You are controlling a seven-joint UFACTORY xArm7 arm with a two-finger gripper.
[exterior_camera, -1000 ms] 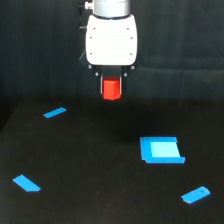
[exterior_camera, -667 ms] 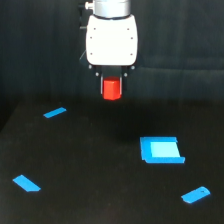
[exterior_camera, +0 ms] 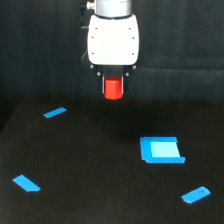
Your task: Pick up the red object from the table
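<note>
Red block [exterior_camera: 113,88] sits clamped in the claw [exterior_camera: 113,91], clear above the worktop [exterior_camera: 100,170] at 12 o'clock; pickup looks done.

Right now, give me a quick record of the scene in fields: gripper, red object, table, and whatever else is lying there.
gripper: shut on the red object, raised above the table
red object: held between the fingers, off the surface
table: black, four blue items on it
blue square piece: exterior view's right
blue strips: far left, near left, near right
</note>
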